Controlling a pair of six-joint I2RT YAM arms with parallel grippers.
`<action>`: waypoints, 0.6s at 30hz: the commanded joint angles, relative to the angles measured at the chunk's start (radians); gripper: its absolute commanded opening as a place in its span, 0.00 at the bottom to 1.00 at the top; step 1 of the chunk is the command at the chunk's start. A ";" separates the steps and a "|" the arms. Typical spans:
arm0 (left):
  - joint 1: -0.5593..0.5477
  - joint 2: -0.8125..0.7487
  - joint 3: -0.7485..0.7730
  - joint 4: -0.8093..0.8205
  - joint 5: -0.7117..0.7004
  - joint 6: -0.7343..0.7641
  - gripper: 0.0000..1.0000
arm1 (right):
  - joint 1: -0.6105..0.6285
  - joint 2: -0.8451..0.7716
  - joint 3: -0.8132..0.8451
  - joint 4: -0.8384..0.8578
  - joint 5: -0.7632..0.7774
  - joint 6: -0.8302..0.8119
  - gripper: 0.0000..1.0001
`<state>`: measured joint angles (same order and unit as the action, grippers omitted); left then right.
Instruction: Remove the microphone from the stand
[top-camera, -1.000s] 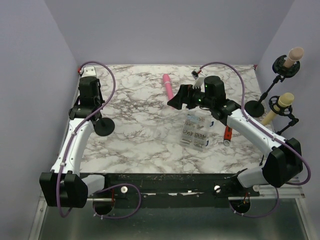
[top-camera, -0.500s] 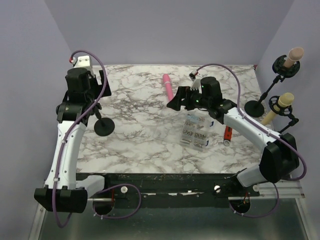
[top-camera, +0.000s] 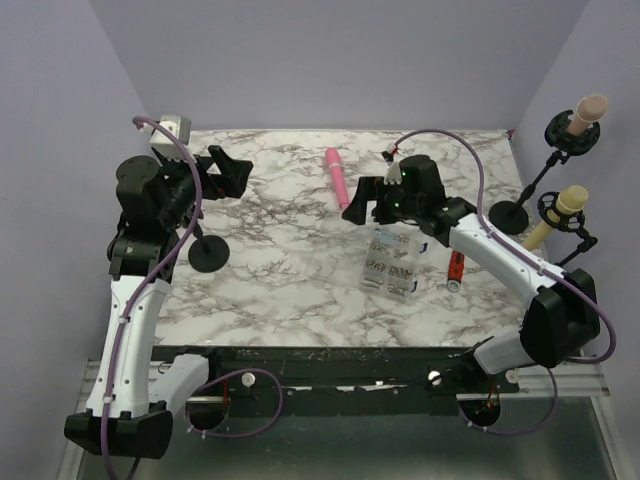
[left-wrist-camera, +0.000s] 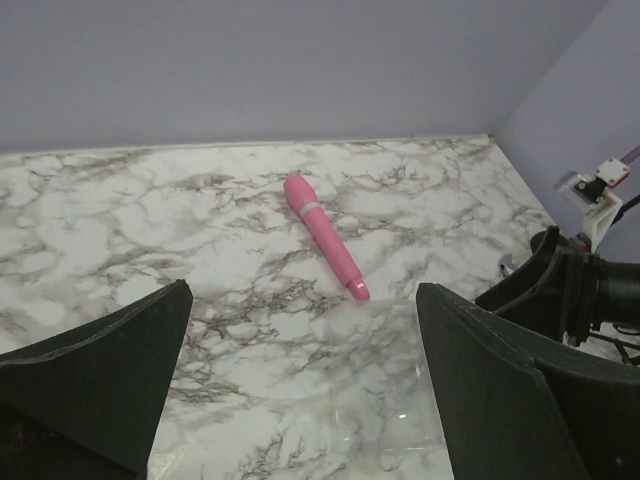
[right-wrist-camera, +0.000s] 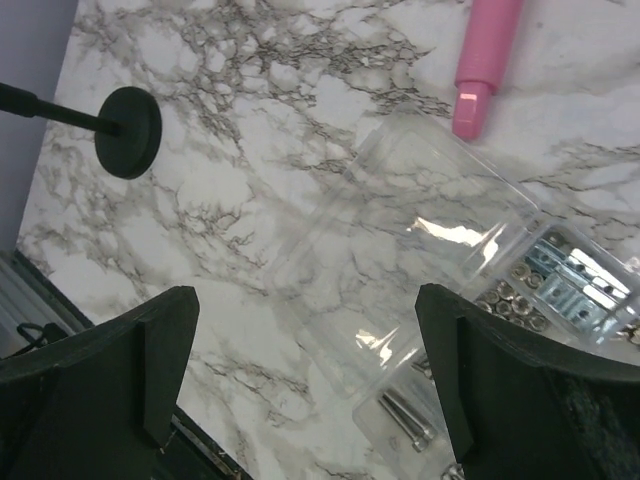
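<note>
A pink microphone (top-camera: 337, 175) (left-wrist-camera: 326, 236) lies flat on the marble table, and its tip shows in the right wrist view (right-wrist-camera: 483, 62). A bare black stand with a round base (top-camera: 208, 255) (right-wrist-camera: 128, 132) holds nothing. My left gripper (top-camera: 225, 170) (left-wrist-camera: 300, 400) hangs open and empty above the table, up and to the right of that stand, pointing toward the pink microphone. My right gripper (top-camera: 358, 205) (right-wrist-camera: 305, 390) is open and empty too, just below the pink microphone and over a clear box. At the right edge a beige microphone (top-camera: 587, 108) and a cream microphone (top-camera: 562, 208) sit in black stands.
A clear plastic box of screws and nuts (top-camera: 390, 262) (right-wrist-camera: 440, 250) lies at centre right. A small red tool (top-camera: 455, 270) lies beside it. The round base of a right-hand stand (top-camera: 509, 216) rests near the table's right edge. Purple walls close in the left, back and right.
My left gripper has opened, risen from the bare stand and swung right toward the pink microphone. The right arm has barely moved.
</note>
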<state>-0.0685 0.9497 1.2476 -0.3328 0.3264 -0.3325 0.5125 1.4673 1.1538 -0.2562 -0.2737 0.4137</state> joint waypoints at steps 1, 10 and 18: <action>-0.020 -0.020 -0.115 0.077 0.107 -0.021 0.99 | 0.006 -0.091 0.007 -0.093 0.184 -0.046 1.00; -0.110 -0.080 -0.187 0.100 0.173 -0.017 0.99 | 0.006 -0.194 0.043 -0.145 0.534 -0.107 1.00; -0.187 -0.129 -0.195 0.098 0.154 -0.007 0.99 | 0.001 -0.087 0.306 -0.216 1.062 -0.230 1.00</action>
<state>-0.2176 0.8413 1.0481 -0.2504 0.4664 -0.3481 0.5140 1.3331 1.3327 -0.4320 0.4103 0.2714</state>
